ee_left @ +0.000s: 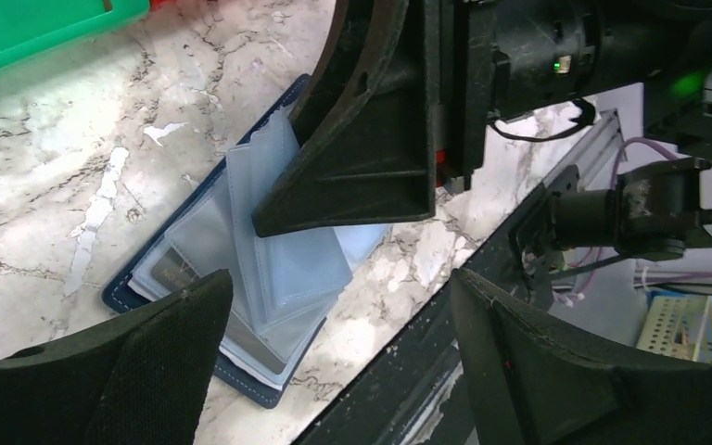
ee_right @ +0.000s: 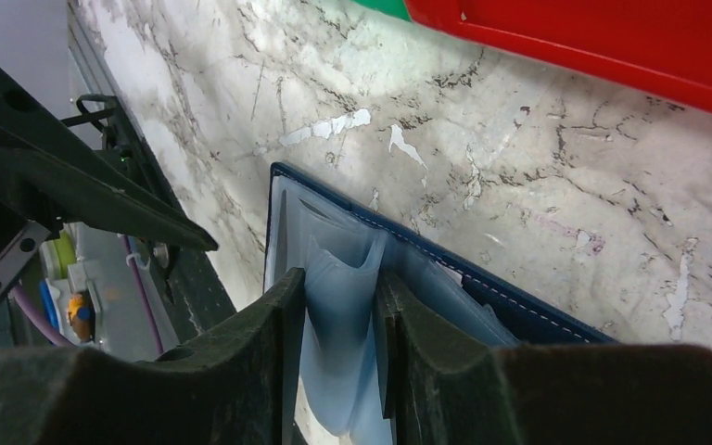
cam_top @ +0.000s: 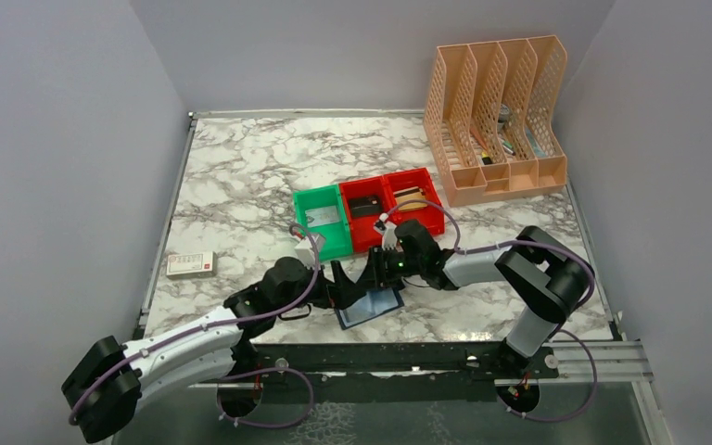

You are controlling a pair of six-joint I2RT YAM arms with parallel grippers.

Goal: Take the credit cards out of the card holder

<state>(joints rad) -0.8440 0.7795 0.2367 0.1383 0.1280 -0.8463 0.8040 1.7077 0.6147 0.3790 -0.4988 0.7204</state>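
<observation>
The card holder [cam_top: 376,307] lies open on the marble near the table's front edge, navy cover down, pale clear sleeves fanned up. My right gripper [cam_top: 374,278] comes in from the right and is opening around a bunch of these sleeves [ee_right: 338,315], letting them go. My left gripper [cam_top: 340,292] is open right beside the holder's left side, touching nothing. In the left wrist view the holder [ee_left: 241,278] sits between my open fingertips [ee_left: 185,324], and a dark card [ee_left: 178,269] shows inside a lower sleeve. My right gripper's finger [ee_left: 352,176] is over the sleeves there.
A green bin [cam_top: 323,218] and two red bins [cam_top: 366,211] stand just behind the grippers. A peach file organiser [cam_top: 496,116] is at the back right. A small white and red box [cam_top: 190,264] lies at the left. The black front rail [cam_top: 380,357] runs close by.
</observation>
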